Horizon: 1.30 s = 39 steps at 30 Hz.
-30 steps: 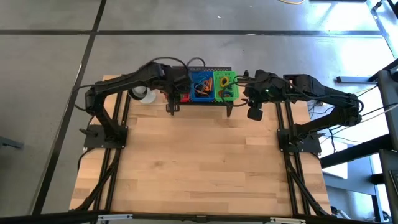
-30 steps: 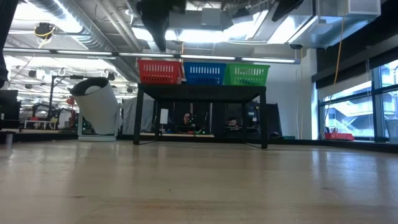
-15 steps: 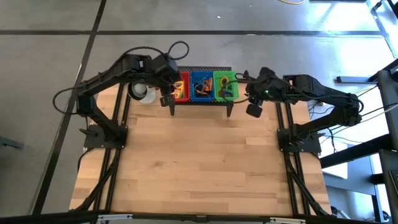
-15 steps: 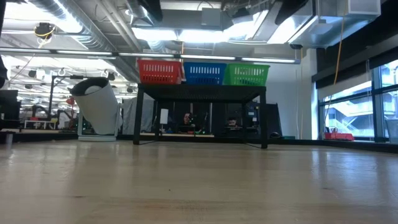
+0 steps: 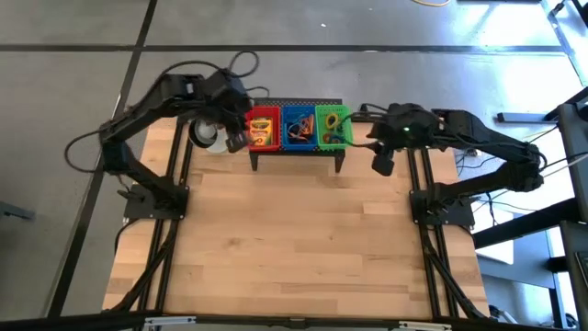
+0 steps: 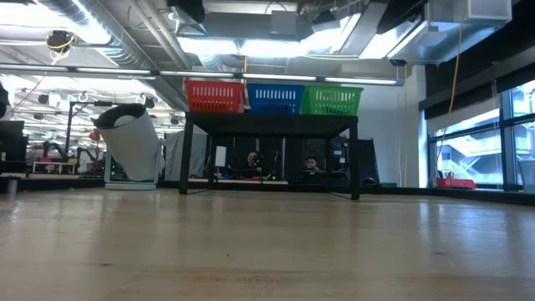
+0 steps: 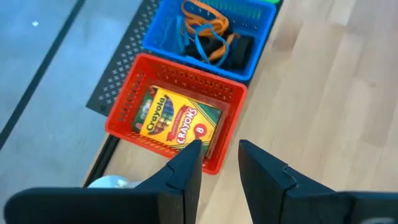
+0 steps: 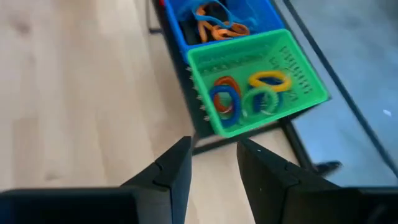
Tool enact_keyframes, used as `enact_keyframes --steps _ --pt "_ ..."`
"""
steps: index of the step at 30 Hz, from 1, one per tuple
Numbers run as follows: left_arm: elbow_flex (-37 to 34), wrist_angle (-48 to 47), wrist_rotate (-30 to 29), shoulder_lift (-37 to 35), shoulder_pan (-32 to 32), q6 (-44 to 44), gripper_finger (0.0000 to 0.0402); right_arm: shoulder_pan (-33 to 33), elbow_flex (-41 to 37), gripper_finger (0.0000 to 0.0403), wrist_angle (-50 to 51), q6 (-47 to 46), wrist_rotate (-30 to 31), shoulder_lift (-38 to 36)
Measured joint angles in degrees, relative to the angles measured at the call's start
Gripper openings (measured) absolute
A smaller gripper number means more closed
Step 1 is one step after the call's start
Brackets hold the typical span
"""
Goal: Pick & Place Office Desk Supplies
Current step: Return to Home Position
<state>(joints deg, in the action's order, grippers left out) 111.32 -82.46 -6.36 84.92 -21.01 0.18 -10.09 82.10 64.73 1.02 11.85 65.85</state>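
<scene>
- The wooden table [image 5: 303, 248] is being topped at its far edge by a black mesh stand [image 6: 267, 125].
- A red bin [image 6: 215, 96], blue bin [image 6: 275, 99] and green bin [image 6: 332, 101] are being carried side by side on it.
- The left gripper [image 7: 219, 149] is being held released and empty beside the red bin, and the right gripper [image 8: 212, 146] likewise beside the green bin.
- A crayon box [image 7: 179, 119] is being contained in red, orange bands [image 7: 208, 28] and black clips [image 7: 239, 46] in blue, and coloured loops [image 8: 227, 99] in green.

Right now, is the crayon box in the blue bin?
No, the crayon box lies in the red bin.
</scene>
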Motion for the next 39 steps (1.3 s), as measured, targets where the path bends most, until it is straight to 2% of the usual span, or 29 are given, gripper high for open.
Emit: enact_keyframes --steps 5,14,22,30,39 --pt "-12.4 9.6 0.3 -10.9 -0.2 -1.3 0.0097 -1.9 -9.9 0.013 -8.3 -0.3 -4.0 -9.6" --pt "-42.4 36.0 0.3 -35.9 -0.2 -5.7 0.0101 -2.2 -21.8 0.013 -19.7 -1.4 -4.1 -24.3" --pt "-62.1 54.5 0.9 -52.9 0.0 -7.1 0.0101 -2.2 -33.6 0.013 -29.1 -3.4 -5.3 -34.7" --pt "-80.2 71.8 1.6 -62.4 0.0 -9.1 0.0098 -2.2 -48.6 0.013 -37.5 -11.3 -5.5 -44.7" --pt "-94.9 92.1 7.9 -63.4 0.0 -10.0 0.0103 -2.2 -57.6 0.013 -46.3 -12.6 -9.5 -51.6"
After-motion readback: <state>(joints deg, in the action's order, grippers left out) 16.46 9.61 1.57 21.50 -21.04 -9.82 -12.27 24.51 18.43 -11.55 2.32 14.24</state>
